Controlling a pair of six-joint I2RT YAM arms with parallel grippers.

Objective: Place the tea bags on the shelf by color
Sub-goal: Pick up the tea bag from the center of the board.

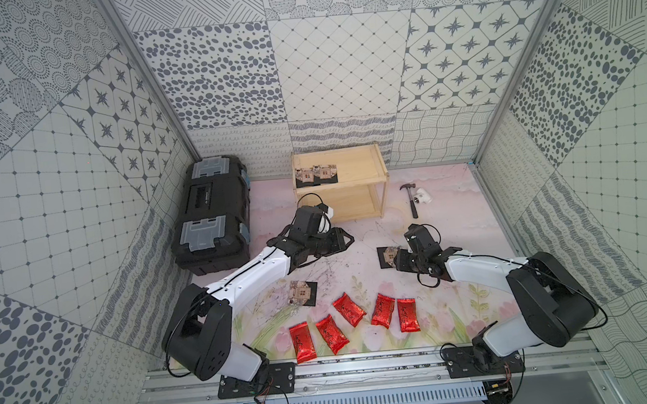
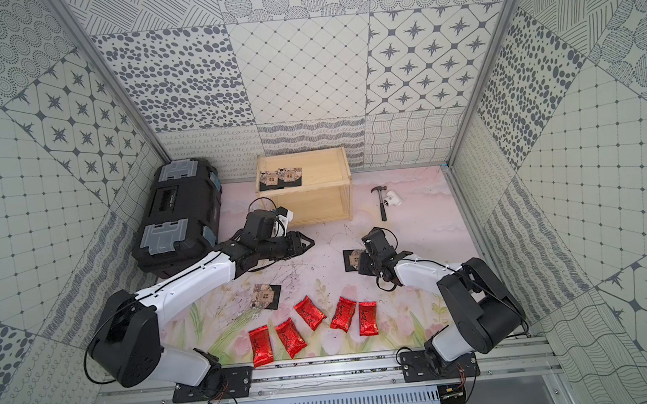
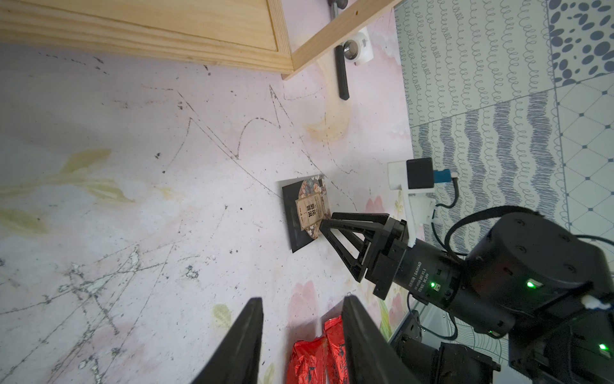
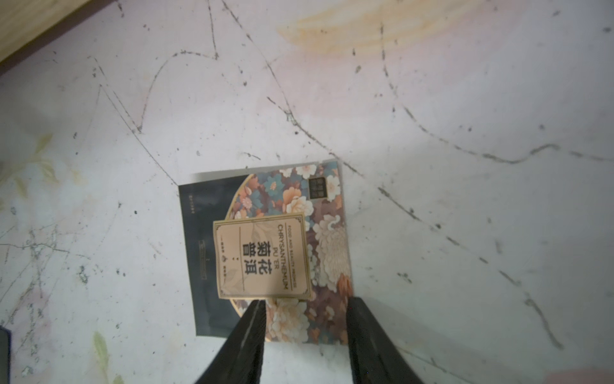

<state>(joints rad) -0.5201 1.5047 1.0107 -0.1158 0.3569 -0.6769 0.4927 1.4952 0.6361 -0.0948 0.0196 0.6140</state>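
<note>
Tabletop (image 1: 358, 248): sachet (image 1: 385, 254) partly beneath right claw (image 1: 400, 260)

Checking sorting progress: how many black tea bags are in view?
4. Two black tea bags side by side on the shelf top; a third on the table behind the red packets; the fourth at the open right hand. None looks hidden.

Twin white-and-black robot arms.
Left arm (image 1: 248, 273) and right arm (image 1: 479, 269) — white shells with small dark screws, black joints, looped black cables (image 3: 456, 191); right gripper (image 3: 324, 223) has truss-like black fingers (image 3: 358, 217) — green lights (image 3: 432, 285) glowing behind.
</note>
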